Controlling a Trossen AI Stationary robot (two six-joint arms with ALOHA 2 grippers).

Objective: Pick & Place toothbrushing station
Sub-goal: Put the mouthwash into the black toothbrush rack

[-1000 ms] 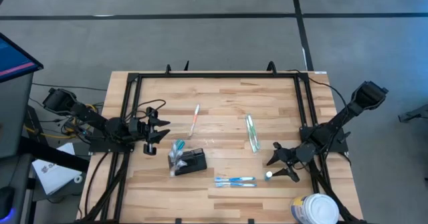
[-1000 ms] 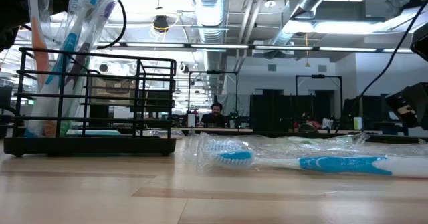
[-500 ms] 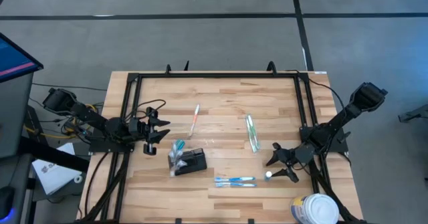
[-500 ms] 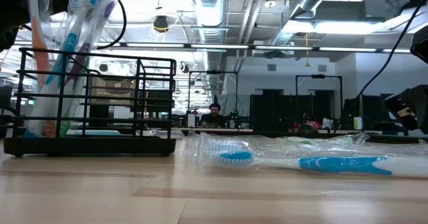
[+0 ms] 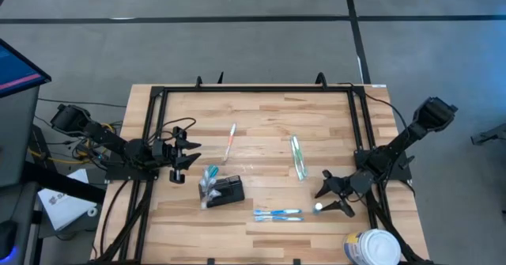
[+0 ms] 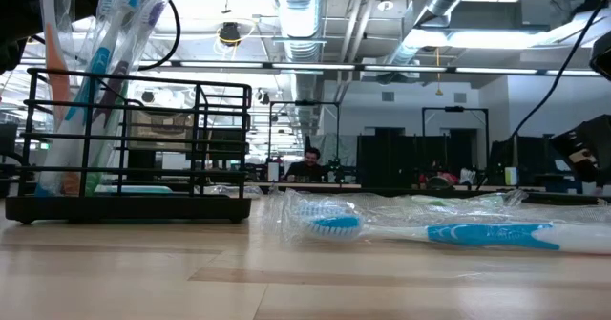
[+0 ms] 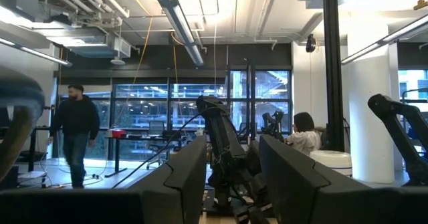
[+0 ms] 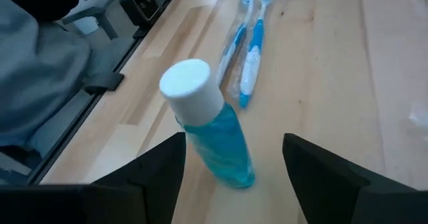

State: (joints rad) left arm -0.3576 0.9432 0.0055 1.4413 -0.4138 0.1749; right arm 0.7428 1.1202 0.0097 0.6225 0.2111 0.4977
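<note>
Your right claw (image 5: 330, 192) is hanging over the table with its jaws spread wide and empty. A small blue bottle with a white cap (image 8: 206, 124) is standing between the fingers (image 8: 158, 162) but touching neither.

The black holder (image 5: 224, 191) is sitting well apart from that claw, toward the left arm. Brushes are already poking out of the end nearer your left claw (image 5: 183, 156). In the low view it is showing as a wire rack (image 6: 134, 148) with those brushes leaning in it.

A pair of wrapped blue toothbrushes (image 5: 277, 214) is lying between the holder and the bottle, nearer the table's front edge. An orange brush (image 5: 230, 141) and a clear-wrapped one (image 5: 298, 157) are lying beyond the holder, and a white tub (image 5: 371, 247) is sitting at the corner.

If you are going for the bottle, keep it centred between the fingers and grip the body below the cap. It looks tall and easy to topple.

Your left claw is held high above the table. Its wrist view is looking out into the room, where people are showing, and there is nothing between its fingers.
</note>
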